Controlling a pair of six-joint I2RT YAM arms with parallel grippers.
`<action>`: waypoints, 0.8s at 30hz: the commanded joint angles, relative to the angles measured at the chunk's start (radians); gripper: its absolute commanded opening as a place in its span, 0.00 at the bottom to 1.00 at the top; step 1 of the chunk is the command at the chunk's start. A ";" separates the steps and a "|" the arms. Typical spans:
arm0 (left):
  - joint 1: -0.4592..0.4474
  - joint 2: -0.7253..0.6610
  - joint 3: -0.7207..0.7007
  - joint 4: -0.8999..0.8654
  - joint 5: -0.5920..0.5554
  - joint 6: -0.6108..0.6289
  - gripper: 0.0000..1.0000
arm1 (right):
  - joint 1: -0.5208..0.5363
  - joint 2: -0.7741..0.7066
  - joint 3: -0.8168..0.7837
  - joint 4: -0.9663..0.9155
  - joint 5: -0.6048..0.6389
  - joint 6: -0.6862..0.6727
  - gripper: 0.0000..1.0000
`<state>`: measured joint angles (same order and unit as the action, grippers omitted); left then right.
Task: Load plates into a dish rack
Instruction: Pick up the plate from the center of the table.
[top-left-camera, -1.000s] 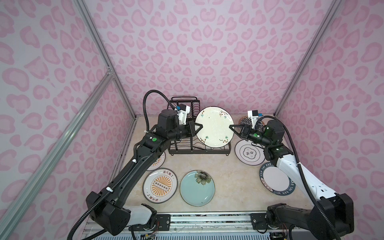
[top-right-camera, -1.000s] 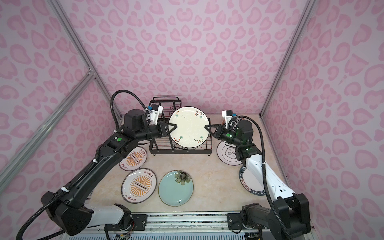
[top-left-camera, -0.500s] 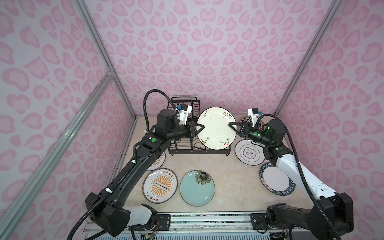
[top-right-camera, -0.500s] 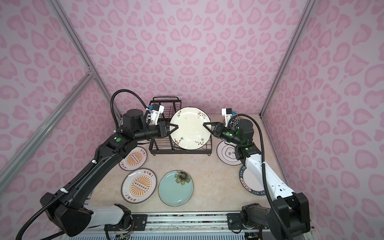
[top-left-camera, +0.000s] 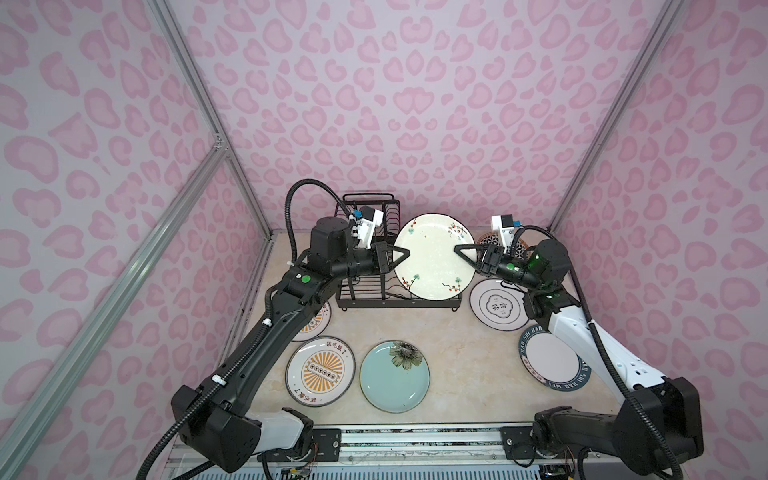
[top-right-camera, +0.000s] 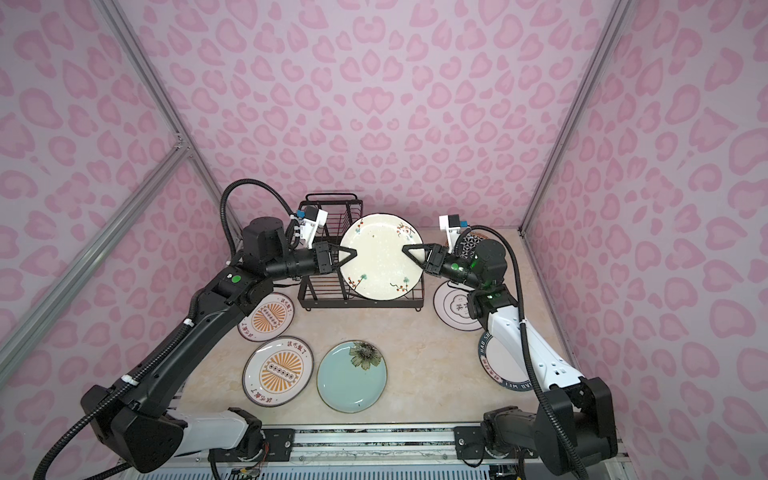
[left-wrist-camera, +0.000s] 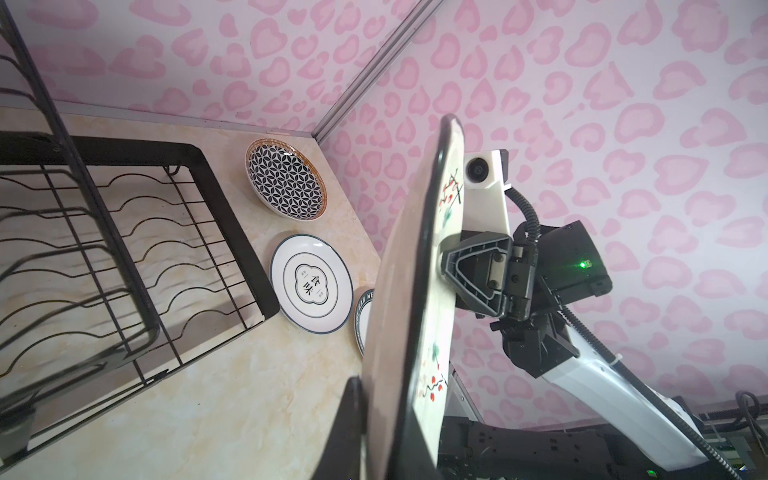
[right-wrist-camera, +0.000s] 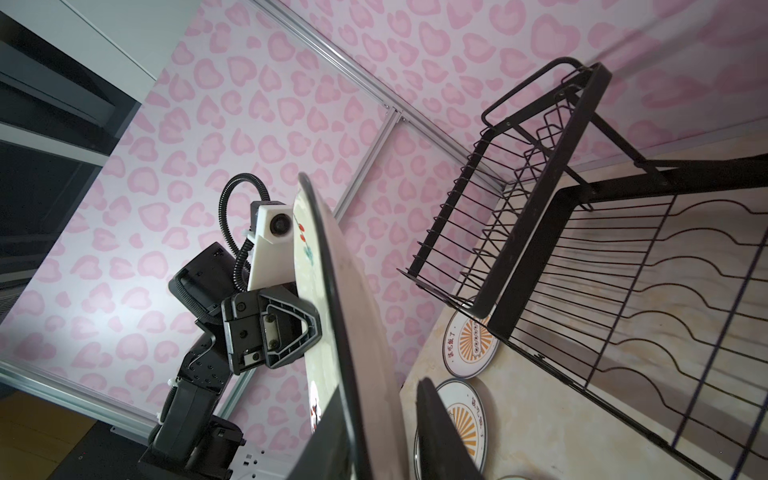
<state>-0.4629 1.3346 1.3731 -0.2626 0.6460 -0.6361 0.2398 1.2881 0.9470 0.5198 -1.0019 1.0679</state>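
Top views: you're mid-load on the cream sprigged plate (top-left-camera: 434, 257). It stands on edge in the air at the right end of the dish rack (top-left-camera: 395, 305), not slotted. The left claw (top-left-camera: 405, 252) pinches its left rim and the right claw (top-left-camera: 459, 249) is on the opposite rim. Six more plates lie flat on the surface (top-left-camera: 457, 374), including the teal flowered plate (top-left-camera: 395, 376) and the sunburst plate (top-left-camera: 320, 371). The rack is empty. A top view (top-right-camera: 380, 257) shows the same.

Left wrist: the left claw (left-wrist-camera: 382, 436) is fully closed on the cream plate's rim, one jaw on each face. The plate sits clear of the lower tray (left-wrist-camera: 232, 224). The right claw (left-wrist-camera: 457, 266) has a finger against the decorated face.

Right wrist: the right claw (right-wrist-camera: 382, 449) straddles the rim, slightly parted. A sliver of gap seems to show on the back side, so I can't tell if it's actually clamping. The wavy wires (right-wrist-camera: 665, 332) are open and free.

My read: this is a two-arm steady or handover before the drop.

Next:
- Confirm the right grip before you loosen the left.
- Keep the plate upright.
- Lower its bottom edge into a trough between the wavy wires.
- Release only once it's seated, because an edge-on plate will roll or tip.
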 joint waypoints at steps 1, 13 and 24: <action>0.003 0.008 0.013 0.104 0.053 -0.001 0.04 | 0.002 0.004 -0.005 0.079 -0.047 0.032 0.21; 0.018 0.030 0.038 0.069 0.057 0.019 0.04 | 0.006 0.008 0.007 0.088 -0.080 0.058 0.00; 0.061 0.010 0.007 0.061 0.008 -0.007 0.44 | -0.006 0.006 0.049 0.024 -0.026 0.065 0.00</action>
<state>-0.4118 1.3590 1.3884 -0.2363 0.6792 -0.6357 0.2379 1.2953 0.9817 0.5041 -1.0389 1.1145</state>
